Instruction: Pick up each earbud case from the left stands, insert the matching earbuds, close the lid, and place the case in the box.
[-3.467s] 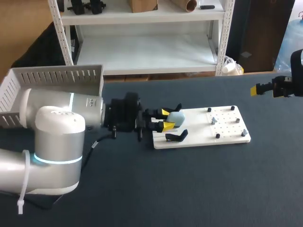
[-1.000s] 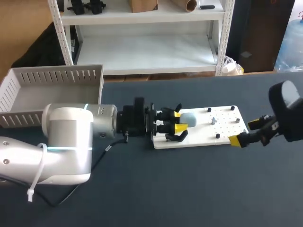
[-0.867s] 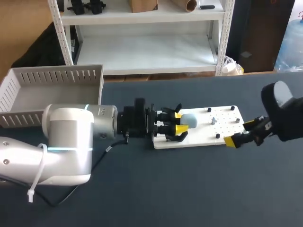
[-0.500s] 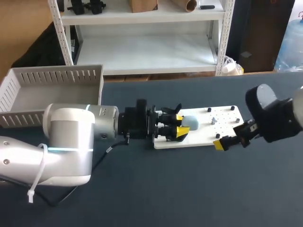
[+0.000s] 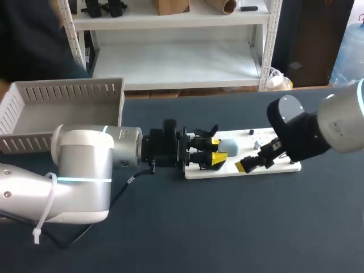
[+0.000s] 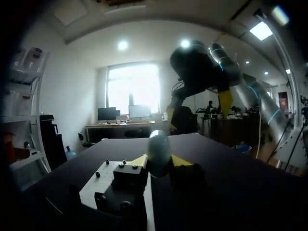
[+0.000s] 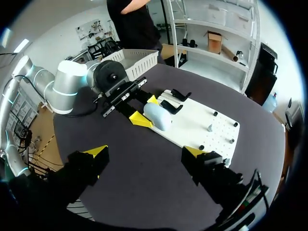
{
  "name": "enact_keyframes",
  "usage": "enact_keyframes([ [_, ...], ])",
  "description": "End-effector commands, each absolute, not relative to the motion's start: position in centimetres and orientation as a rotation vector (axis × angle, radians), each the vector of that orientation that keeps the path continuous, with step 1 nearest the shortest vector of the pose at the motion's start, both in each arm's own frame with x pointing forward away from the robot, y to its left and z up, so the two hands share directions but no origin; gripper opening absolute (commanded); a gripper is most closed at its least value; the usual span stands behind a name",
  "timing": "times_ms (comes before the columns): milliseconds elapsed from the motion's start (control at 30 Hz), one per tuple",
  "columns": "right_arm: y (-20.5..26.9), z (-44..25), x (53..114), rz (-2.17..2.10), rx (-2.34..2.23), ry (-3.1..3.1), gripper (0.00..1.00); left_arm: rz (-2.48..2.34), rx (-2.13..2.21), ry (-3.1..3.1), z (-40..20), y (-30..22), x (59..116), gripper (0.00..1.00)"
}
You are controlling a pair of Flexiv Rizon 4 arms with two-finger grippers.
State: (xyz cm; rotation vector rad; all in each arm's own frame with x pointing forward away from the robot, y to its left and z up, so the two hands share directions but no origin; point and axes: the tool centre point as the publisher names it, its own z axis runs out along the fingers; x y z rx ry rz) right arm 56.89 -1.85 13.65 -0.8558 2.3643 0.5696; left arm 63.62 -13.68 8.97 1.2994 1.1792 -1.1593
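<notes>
Right gripper (image 7: 145, 152) has swung in from the table's right edge, open and empty over the one white board (image 5: 223, 172). Left gripper (image 5: 216, 149) clamps the single pale-blue earbud case (image 5: 230, 146) above its left end.

A dark, matte worktop (image 5: 170, 227) fills the head view from 3 through 6 to 9 o'clock. Its far edge lies toward 12 o'clock, under even light.

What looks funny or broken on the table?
Nothing looks broken, spilled or crooked. The left hand grips the pale blue earbud case over the white board, and the right hand is open nearby, holding nothing.
</notes>
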Motion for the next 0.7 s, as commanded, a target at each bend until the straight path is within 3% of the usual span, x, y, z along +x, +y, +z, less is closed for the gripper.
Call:
enact_keyframes([
  [33,-0.8,13.1,57.7,0.400,-0.788,2.377,1.00,-1.161,1.300,1.177,8.9,-13.7,63.7,0.00],
  [700,-0.4,12.0,61.0,0.394,-0.719,2.435,1.00,-1.161,1.300,1.177,8.9,-13.7,63.7,0.00],
])
